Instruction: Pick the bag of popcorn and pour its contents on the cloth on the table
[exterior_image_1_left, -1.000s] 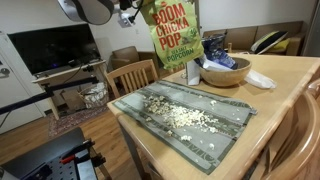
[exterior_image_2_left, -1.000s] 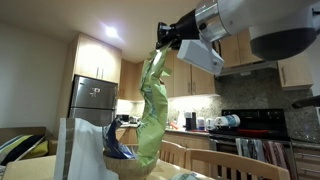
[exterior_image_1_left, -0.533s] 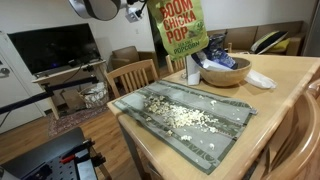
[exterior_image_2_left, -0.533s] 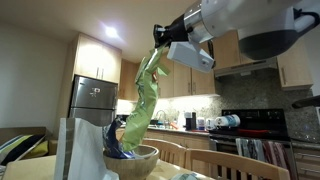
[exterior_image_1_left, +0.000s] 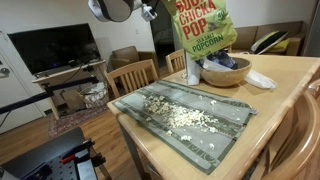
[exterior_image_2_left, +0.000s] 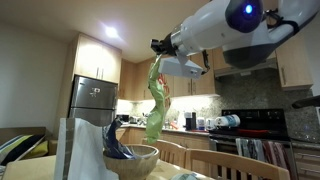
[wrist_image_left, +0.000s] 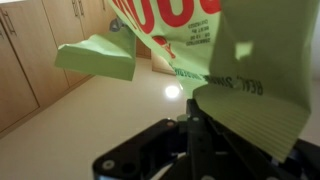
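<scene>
The lime-green bag of popcorn hangs in the air from my gripper, above the wooden bowl; it also shows in an exterior view and fills the wrist view. My gripper is shut on the bag's top edge; in the wrist view its jaws clamp the green foil. Popcorn pieces lie scattered along the grey-green cloth, which lies on the blond wooden table below and to the left of the bag.
A wooden bowl holding a blue-and-white bag stands on the table behind the cloth; it also shows in an exterior view. Wooden chairs surround the table. A white napkin lies beside the bowl.
The gripper has lifted the bag higher and carried it to the right in the table view, toward the bowl. The bag now hangs straighter. The popcorn on the cloth has not moved.
</scene>
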